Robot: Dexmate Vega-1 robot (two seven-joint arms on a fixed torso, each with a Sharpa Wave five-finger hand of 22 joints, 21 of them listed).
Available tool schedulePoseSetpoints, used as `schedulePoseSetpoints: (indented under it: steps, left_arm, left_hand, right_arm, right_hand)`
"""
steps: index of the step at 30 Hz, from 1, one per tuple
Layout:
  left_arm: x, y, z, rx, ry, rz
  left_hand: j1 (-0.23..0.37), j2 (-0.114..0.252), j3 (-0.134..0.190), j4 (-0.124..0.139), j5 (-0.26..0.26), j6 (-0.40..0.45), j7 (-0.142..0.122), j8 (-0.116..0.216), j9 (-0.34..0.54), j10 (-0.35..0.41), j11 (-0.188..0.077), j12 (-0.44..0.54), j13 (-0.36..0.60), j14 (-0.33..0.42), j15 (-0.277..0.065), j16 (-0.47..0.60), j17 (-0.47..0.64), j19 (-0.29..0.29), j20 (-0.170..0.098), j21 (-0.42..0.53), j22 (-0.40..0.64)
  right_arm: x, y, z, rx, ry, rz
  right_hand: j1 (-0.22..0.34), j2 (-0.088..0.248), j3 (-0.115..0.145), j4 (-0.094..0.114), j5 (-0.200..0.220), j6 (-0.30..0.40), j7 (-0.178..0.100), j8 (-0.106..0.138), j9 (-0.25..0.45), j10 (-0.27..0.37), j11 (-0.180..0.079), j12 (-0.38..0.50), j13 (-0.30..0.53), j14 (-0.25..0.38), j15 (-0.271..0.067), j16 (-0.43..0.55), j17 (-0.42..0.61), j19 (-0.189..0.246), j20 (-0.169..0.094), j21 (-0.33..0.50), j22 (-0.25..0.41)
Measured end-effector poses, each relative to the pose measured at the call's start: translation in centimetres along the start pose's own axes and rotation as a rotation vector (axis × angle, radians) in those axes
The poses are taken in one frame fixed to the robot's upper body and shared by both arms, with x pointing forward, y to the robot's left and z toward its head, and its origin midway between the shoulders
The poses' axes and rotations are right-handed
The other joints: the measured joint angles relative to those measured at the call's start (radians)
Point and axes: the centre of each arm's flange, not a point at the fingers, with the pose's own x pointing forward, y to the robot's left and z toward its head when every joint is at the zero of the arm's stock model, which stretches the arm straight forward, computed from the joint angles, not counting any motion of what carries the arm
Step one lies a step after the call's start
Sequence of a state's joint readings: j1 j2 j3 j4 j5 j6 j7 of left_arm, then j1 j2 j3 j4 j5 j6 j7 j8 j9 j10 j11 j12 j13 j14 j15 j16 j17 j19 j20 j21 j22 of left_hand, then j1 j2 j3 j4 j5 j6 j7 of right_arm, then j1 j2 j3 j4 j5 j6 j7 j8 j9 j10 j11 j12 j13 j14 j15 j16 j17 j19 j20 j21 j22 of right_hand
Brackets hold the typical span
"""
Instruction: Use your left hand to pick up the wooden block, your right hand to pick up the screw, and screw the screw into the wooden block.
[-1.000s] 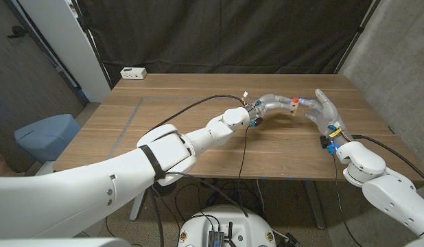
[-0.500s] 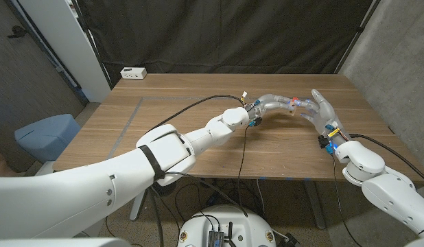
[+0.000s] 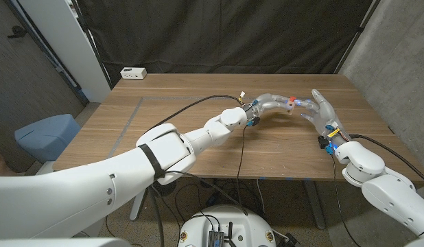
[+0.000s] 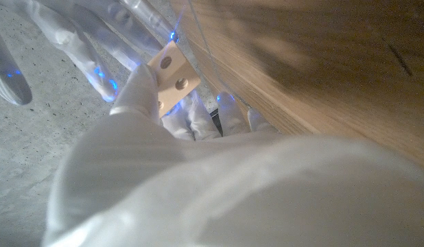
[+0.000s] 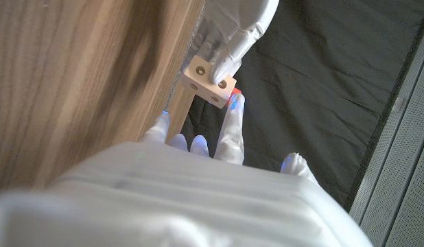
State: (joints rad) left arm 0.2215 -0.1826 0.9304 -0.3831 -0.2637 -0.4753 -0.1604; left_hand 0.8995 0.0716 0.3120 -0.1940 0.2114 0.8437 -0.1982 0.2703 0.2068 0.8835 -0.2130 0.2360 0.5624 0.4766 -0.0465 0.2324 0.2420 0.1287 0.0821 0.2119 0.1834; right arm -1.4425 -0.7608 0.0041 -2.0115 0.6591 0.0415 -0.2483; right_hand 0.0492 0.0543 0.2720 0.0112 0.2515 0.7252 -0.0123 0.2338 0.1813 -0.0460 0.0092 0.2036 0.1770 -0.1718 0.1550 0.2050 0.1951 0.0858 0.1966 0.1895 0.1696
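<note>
The small pale wooden block with round holes is held above the right part of the table by my left hand, pinched at one end. My right hand stands just right of it, fingers spread, fingertips against the block. A small red piece, seemingly the screw, sits between those fingertips and the block's side; its shaft is hidden. My left hand reaches the block from the left.
A white socket box lies at the table's far left corner. A black cable runs along my left arm over the table. A grey strip marks the table's left part. A blue seat stands left of the table.
Both hands and the block have drifted slightly to the left. My right hand has closed in a little on the block.
</note>
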Motion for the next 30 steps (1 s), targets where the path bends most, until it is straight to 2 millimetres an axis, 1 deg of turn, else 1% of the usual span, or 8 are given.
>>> schedulePoseSetpoints:
  steps: [5,9,11,15,17,21,26,30]
  left_arm:
    - [-0.3,0.4,0.1,0.003,-0.018,0.004]
    - [-0.6,0.8,0.0,0.006,-0.031,0.008]
    - [-0.7,1.0,0.0,0.007,-0.035,0.01]
    - [-0.9,1.3,0.2,0.01,-0.053,0.01]
    - [-1.2,1.5,0.1,0.011,-0.062,0.011]
    - [-1.5,1.8,0.0,0.014,-0.077,0.013]
    - [-2.0,1.9,0.0,0.021,-0.104,0.011]
    - [-2.3,2.0,0.0,0.026,-0.122,0.01]
  left_hand:
    - [0.0,0.0,0.0,0.0,0.0,0.0,0.0,0.0,0.0,0.0,0.0,0.0,0.0,0.0,0.0,0.0,0.002,0.0,0.0,0.0,0.0]
    - [0.0,0.0,0.0,0.0,0.0,0.0,0.0,0.0,0.0,0.0,0.0,0.0,0.0,0.0,0.0,0.0,0.002,0.0,0.0,0.0,0.0]
    - [0.0,0.0,0.0,0.0,0.0,0.0,0.0,0.0,0.0,0.0,0.0,0.0,0.0,0.0,0.0,0.0,0.002,0.0,0.0,0.0,0.0]
    - [0.0,0.0,0.0,0.0,-0.001,0.0,0.0,0.0,0.0,0.001,0.001,0.0,0.0,0.0,0.0,0.0,0.002,0.0,0.0,0.0,0.0]
    - [0.0,0.0,0.0,0.0,-0.001,0.0,0.0,0.0,0.0,0.002,0.002,0.0,0.0,0.0,0.0,0.0,0.002,0.0,0.0,0.0,0.0]
    - [0.0,0.0,0.0,0.0,-0.003,0.0,0.0,0.0,0.0,0.003,0.003,0.0,0.0,0.0,0.0,0.0,0.002,0.0,0.0,0.0,0.0]
    - [0.0,0.0,0.0,0.0,-0.004,0.0,0.0,0.0,0.0,0.002,0.002,0.0,0.0,0.0,0.0,0.0,0.0,0.0,0.0,0.0,0.0]
    - [0.0,0.0,0.0,0.0,-0.002,0.0,0.0,0.0,0.0,0.002,0.002,0.0,0.0,0.0,0.0,0.0,0.0,0.0,0.0,0.0,0.0]
  right_arm:
    - [-0.1,0.2,0.2,0.001,-0.007,-0.006]
    - [-0.1,0.3,0.4,0.001,-0.012,-0.013]
    - [-0.1,0.4,0.4,0.001,-0.014,-0.015]
    - [-0.2,0.7,0.4,0.004,-0.017,-0.018]
    - [-0.3,0.7,0.5,0.001,-0.019,-0.027]
    - [-0.4,0.9,0.5,0.001,-0.027,-0.035]
    - [-0.5,1.1,0.6,0.002,-0.036,-0.042]
    - [-0.5,1.2,0.6,0.002,-0.044,-0.046]
  right_hand:
    - [0.0,0.0,0.0,0.0,0.0,0.0,0.0,-0.002,0.0,0.007,0.007,0.0,0.0,0.0,0.0,0.0,0.0,0.006,-0.006,0.0,0.0]
    - [0.0,0.0,0.0,0.0,0.0,0.0,0.0,-0.002,0.0,0.007,0.007,0.0,0.0,0.0,0.0,0.006,0.0,0.011,-0.011,0.0,-0.002]
    - [0.0,0.0,0.0,0.0,0.0,0.0,0.0,-0.008,0.0,0.012,0.001,0.0,0.0,0.0,0.0,0.006,0.0,0.013,-0.013,0.0,-0.002]
    - [0.003,0.003,0.0,0.0,0.0,-0.004,-0.004,-0.01,0.0,0.016,0.005,0.0,0.0,0.006,-0.005,0.006,0.0,0.025,-0.014,0.008,-0.002]
    - [0.007,0.007,0.0,0.0,0.0,-0.01,-0.01,-0.016,0.0,0.019,0.009,0.0,0.0,0.006,-0.005,0.006,0.0,0.03,-0.019,0.008,-0.002]
    - [0.007,0.007,0.0,0.0,0.0,-0.024,-0.017,-0.024,0.0,0.019,0.009,0.0,0.0,0.009,-0.001,0.006,0.0,0.036,-0.014,0.008,-0.002]
    - [0.007,0.007,0.0,0.0,0.0,-0.053,-0.031,-0.039,0.0,0.019,0.009,0.0,0.0,0.015,-0.007,0.006,0.0,0.053,-0.031,0.008,-0.002]
    - [0.011,0.011,0.001,-0.007,0.0,-0.066,-0.045,-0.046,0.0,0.019,0.009,0.0,0.0,0.018,-0.01,0.006,0.0,0.061,-0.039,0.008,-0.002]
